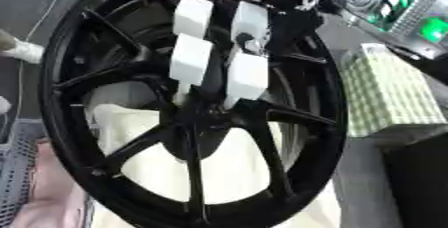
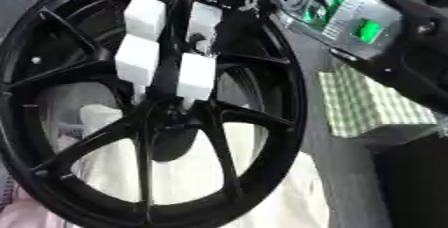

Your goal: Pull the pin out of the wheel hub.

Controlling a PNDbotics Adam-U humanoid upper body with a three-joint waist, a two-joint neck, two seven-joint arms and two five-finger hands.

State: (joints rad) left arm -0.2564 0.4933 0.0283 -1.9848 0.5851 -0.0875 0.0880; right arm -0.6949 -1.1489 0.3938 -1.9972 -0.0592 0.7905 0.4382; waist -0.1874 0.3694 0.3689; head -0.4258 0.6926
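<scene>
Black spoked wheel (image 1: 188, 107) lies flat, filling the view. Right hand (image 1: 214, 52), dark fingers at a white block, reaches down from far right onto the hub (image 1: 203, 114). Pin hidden; grip cannot be told.

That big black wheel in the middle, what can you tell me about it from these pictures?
The wheel is a glossy black spoked rim, metal by its look, with no tyre visible. Thin spokes fan out from a dark centre hub to a deep outer ring. It lies flat close to the camera, filling most of the view. The robot's right hand, with dark fingers, reaches down from above onto the hub. Pale cloth shows through the gaps.
</scene>
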